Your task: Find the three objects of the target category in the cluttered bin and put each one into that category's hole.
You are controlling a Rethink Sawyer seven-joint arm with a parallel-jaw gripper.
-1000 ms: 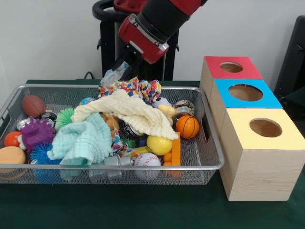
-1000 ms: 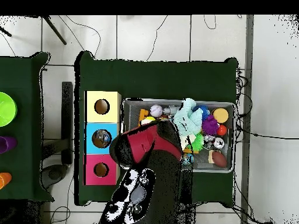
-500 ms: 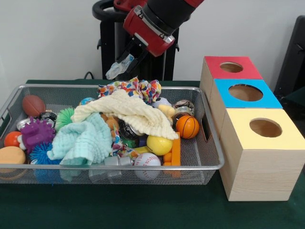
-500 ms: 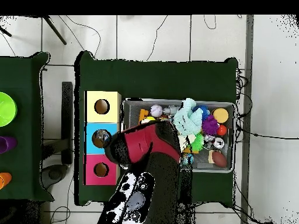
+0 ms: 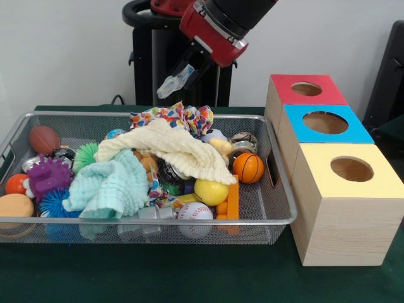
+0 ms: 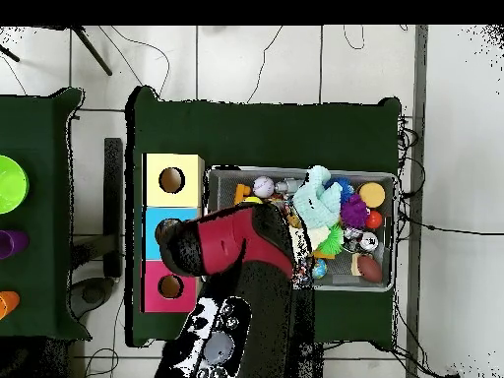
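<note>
Your tool point(image 5: 178, 81) hangs above the back rim of the wire bin point(image 5: 278, 222), clamped on a small crumpled piece of clear plastic point(image 5: 175, 82), which is off the pile and in the air. Which hole it belongs in I cannot tell from here, so decide that first: red box point(image 5: 307, 89), blue box point(image 5: 326, 124) or yellow box point(image 5: 351, 170), all standing in a row just beside the bin on the counter point(image 5: 189, 278). Carry the plastic high enough to clear the bin's rim and the box edges, center it straight over the chosen hole, and lower it before letting go, since so light a scrap may drift or cling to the tool. From overhead the arm point(image 6: 236, 258) hides the tool. No brand, label or writing can be read anywhere.
</note>
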